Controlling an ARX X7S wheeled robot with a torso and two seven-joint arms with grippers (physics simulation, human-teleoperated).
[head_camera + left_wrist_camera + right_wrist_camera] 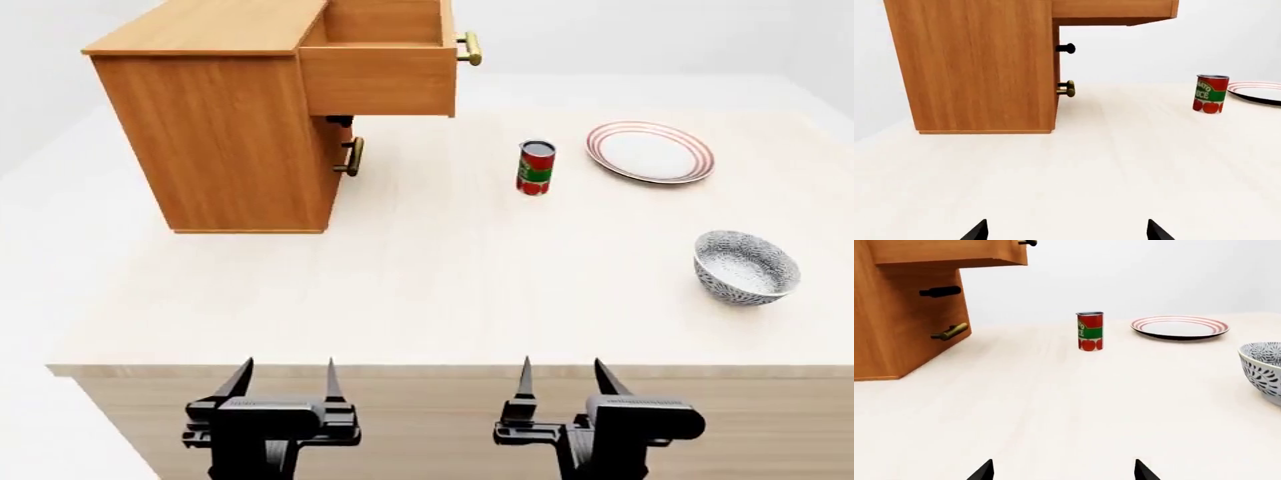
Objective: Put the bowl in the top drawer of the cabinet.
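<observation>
Your left gripper point(283, 378) hangs at the table's point(400, 290) near edge, fingers spread and empty. Beyond it the cabinet point(220, 130) stands with its top drawer point(380, 62) pulled out (nothing visible inside). Your right gripper point(561, 376) is likewise spread. The can point(535, 167) and plate point(650, 151) sit farther back; the bowl point(745, 266) rests upright at far right.

Both hands matte black: left hand point(283, 378) & right hand point(561, 374), thin pointed fingers, blocky bodies.
</observation>
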